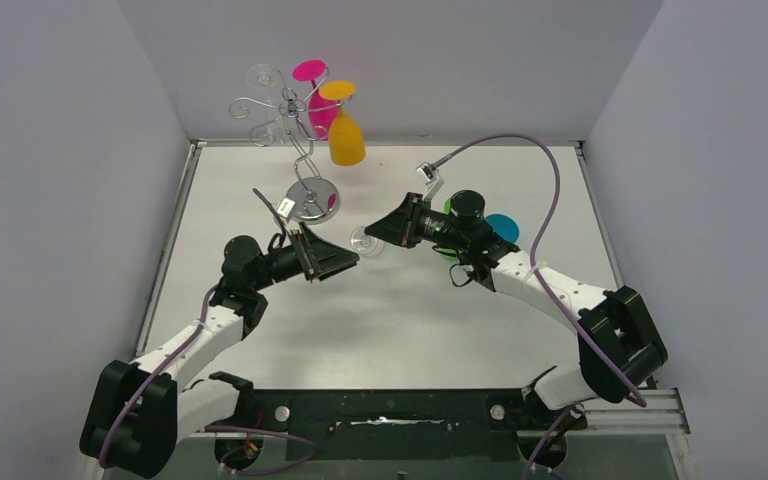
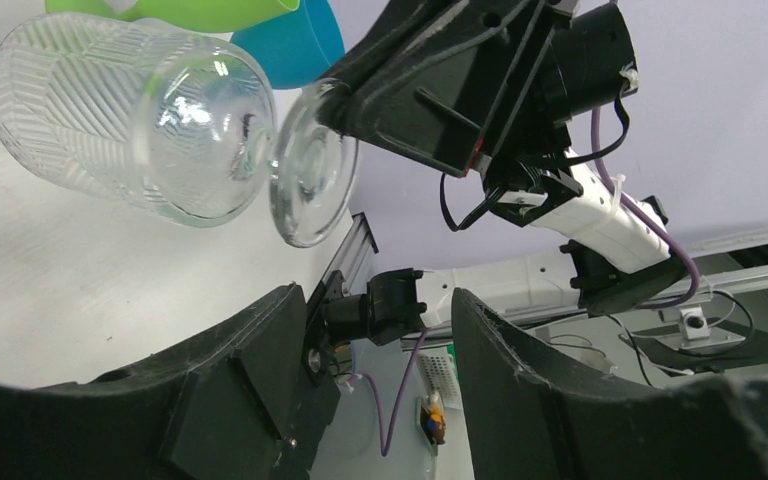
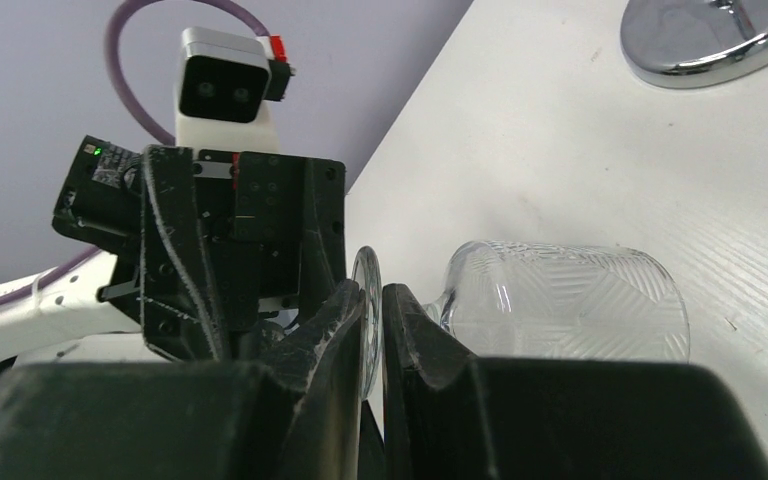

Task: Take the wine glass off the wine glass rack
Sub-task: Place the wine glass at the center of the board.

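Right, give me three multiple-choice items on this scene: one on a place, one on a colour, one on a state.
1. Where does the right tool grip the clear wine glass?
A. the bowl's rim
B. the flat foot
C. mid-stem

2. Which coloured glasses hang on the wine glass rack?
A. green and blue
B. red and black
C. pink and yellow

3. How is the left tool?
A. open, holding nothing
B. shut on the glass
C. shut on the rack

Answers:
1 B: the right wrist view shows its fingers pinching the thin foot disc.
2 C: the pink glass and the yellow glass hang from its top arms.
3 A: its fingers stand apart with nothing between them.
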